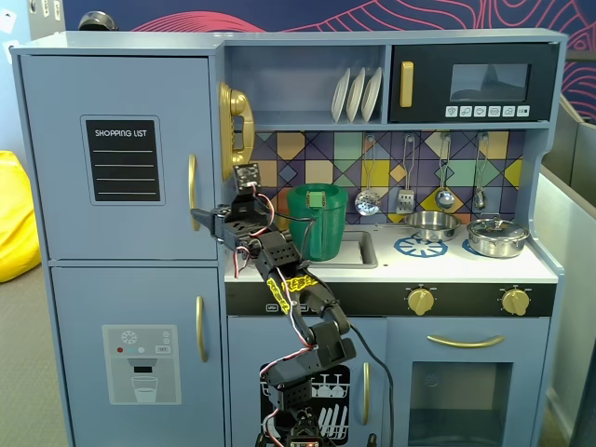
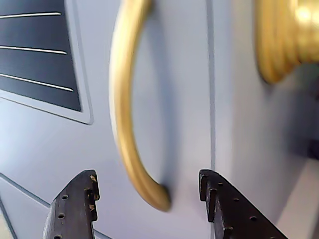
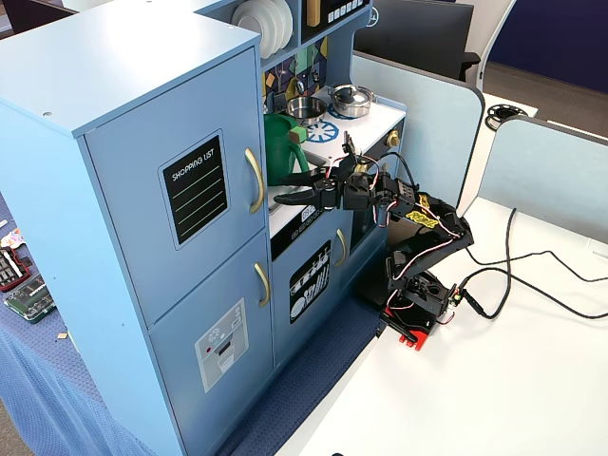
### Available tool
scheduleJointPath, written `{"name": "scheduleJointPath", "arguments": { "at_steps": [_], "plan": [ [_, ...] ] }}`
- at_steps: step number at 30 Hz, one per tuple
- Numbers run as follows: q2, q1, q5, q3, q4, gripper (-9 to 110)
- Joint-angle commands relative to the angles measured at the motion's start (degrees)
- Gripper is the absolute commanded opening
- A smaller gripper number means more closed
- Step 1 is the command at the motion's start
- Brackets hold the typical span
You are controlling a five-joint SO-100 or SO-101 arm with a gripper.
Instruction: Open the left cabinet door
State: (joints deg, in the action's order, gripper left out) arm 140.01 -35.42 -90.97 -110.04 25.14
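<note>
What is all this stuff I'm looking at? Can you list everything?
Left cabinet door: one, blue-grey, top left, shut.
Gold handle: one, on that door's right edge.
Dispenser door: one, blue-grey, below it.
Dishwasher door: one, blue, behind the arm.
Oven door: one, blue, bottom right.
Microwave: one, black, top right.
Plates: three, white, on the shelf.
Toy phone: one, gold, beside the shelf.
Green pot: one, in the sink.
Steel pans: two, on the hob.
Utensils: four, hanging.
End effector: one, black, open, at the handle's lower end.
</note>
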Motion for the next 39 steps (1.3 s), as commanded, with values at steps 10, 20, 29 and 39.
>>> {"name": "scheduleJointPath", "arguments": {
  "at_steps": [10,20,29,39],
  "plan": [
    [-8.09,-4.13,-4.22,9.93,-4.92,18],
    [-11.34,-7.03,-7.03,11.51,-7.82,16],
    [-9.40,-13.01,-11.78,10.55,-7.56,14],
    [-6.59,-20.04,-17.49,9.93,-6.86,14]
  ]
}}
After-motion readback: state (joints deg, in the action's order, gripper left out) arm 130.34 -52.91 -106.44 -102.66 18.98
